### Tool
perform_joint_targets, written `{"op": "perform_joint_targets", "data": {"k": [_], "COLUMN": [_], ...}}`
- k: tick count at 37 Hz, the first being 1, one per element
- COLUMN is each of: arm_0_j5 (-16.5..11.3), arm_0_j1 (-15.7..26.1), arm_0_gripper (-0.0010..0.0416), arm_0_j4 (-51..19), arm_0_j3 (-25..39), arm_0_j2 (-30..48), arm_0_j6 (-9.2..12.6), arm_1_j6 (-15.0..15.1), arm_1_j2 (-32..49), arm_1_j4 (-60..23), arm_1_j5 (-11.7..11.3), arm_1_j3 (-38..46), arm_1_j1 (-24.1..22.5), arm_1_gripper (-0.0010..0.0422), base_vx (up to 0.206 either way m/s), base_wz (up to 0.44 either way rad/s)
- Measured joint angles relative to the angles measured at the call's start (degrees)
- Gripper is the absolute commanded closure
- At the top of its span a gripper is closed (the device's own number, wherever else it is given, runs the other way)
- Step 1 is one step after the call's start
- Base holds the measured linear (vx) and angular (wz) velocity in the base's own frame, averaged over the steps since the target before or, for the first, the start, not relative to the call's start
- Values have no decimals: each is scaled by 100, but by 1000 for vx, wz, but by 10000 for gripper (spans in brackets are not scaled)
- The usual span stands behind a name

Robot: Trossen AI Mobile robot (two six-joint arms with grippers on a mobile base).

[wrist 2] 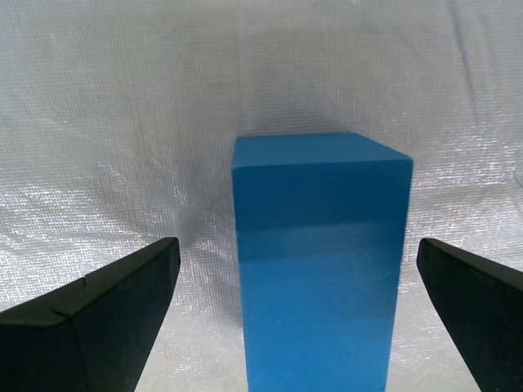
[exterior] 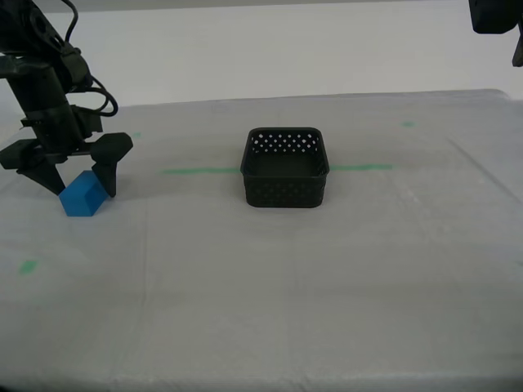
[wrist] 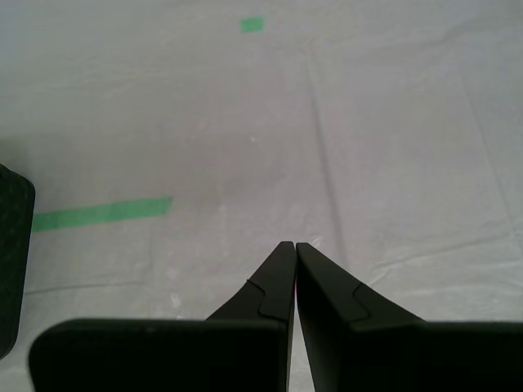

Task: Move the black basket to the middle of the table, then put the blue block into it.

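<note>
The blue block [exterior: 83, 196] lies on the table [exterior: 327, 286] at the exterior view's left, flat on its base. My second gripper [exterior: 82, 189] hangs over it, open, one finger on each side; in the second wrist view the block [wrist 2: 319, 261] stands between the spread fingers [wrist 2: 98, 310] with gaps on both sides. The black basket [exterior: 284, 192] sits upright and empty near the table's middle, on the green tape line [exterior: 200, 171]. My first gripper [wrist: 294, 245] is shut on nothing above bare sheeting, with the basket's corner [wrist: 12, 261] at the edge of its view.
Small green tape bits [exterior: 407, 124] [exterior: 29, 266] mark the sheeting. A dark part of an arm [exterior: 496, 16] shows at the exterior view's top right. The table's far edge runs behind the basket, against a pale wall.
</note>
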Motion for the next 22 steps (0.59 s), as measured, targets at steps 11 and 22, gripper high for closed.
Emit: {"op": "perform_joint_targets", "data": {"k": [11,22], "arm_0_j5": [0,0], "arm_0_j1": [2,-2], "arm_0_gripper": [401,401], "arm_0_j4": [0,0], "arm_0_j3": [0,0], "arm_0_j2": [0,0], "arm_0_j6": [2,0], "arm_1_j6": [-22,-61], "arm_1_j2": [4,4], "arm_1_j4": [37,7], "arm_1_j5": [0,-92], "arm_1_j3": [0,0], "arm_1_j1": [7,9], "arm_1_gripper": [12,12], "base_vx": [0,0], "base_wz": [0,0]}}
